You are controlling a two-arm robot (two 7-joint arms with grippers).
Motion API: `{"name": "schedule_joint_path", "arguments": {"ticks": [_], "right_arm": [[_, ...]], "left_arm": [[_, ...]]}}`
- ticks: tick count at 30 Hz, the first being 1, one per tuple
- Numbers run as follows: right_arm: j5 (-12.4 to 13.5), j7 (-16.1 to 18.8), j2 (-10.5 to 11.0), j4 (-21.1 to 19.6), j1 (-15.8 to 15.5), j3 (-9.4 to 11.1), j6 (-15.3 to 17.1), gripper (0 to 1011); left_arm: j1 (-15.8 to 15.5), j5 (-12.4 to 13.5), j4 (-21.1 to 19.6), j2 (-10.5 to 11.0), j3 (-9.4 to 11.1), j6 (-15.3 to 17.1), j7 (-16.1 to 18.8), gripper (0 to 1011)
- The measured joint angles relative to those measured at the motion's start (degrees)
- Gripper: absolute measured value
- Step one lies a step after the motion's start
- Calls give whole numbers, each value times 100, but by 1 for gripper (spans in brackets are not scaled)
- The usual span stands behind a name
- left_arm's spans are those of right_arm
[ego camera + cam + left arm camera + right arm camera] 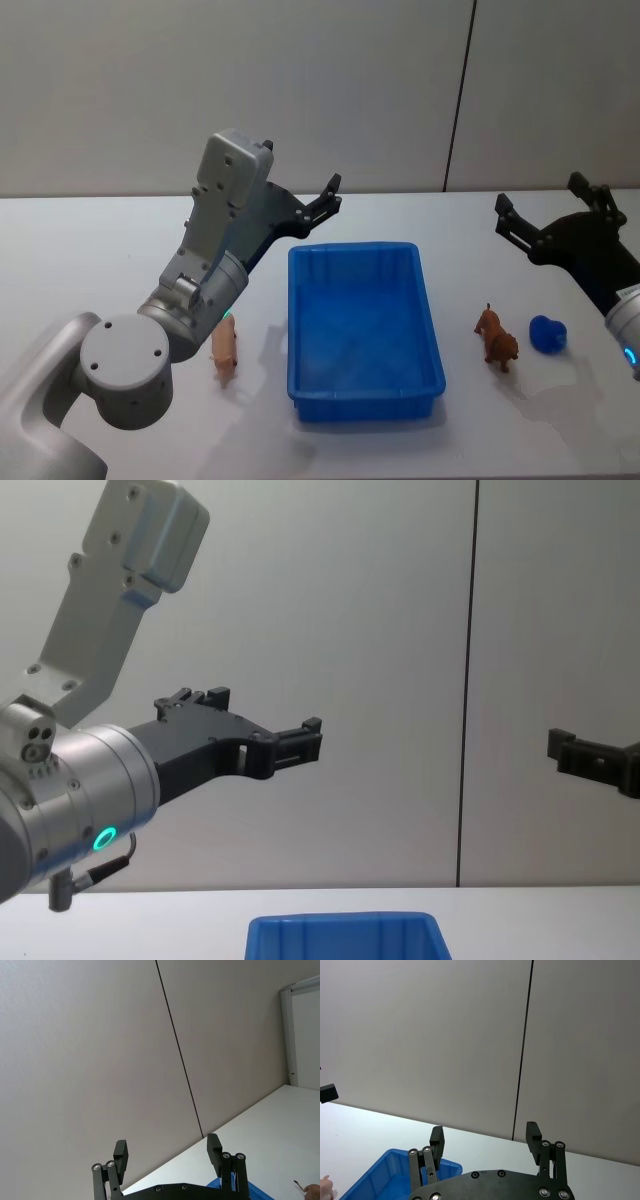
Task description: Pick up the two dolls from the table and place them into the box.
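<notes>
Looking at this, we've got nothing done yet: the pink doll [224,352] lies on the table [100,250] just left of the empty box [362,330], the brown doll [496,338] lies right of it, and our left gripper [167,1145] and right gripper [485,1132] hang above, wide open, holding nothing.

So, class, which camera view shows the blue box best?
The head view: the whole box, with its open top and bare floor, is seen from above. The chest view catches its far rim, the right wrist view one corner, and the left wrist view a blue sliver.
</notes>
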Motion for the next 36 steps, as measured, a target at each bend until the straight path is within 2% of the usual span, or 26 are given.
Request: {"name": "schedule_joint_path", "arguments": {"ticks": [12,19,26,36], "right_arm": [[0,0,0,0,0,0,0,1001],[0,0,0,0,0,0,0,1001],[0,0,0,0,0,0,0,1001],[0,0,0,0,0,0,0,1001]], "left_arm": [[1,0,0,0,-1,5,0,1001],[35,-88,-46,12,-27,133,88,1001],[129,-348,-149,61,-103,464,353,1001],[267,-856,-233,153,-239,993,669,1001]]}}
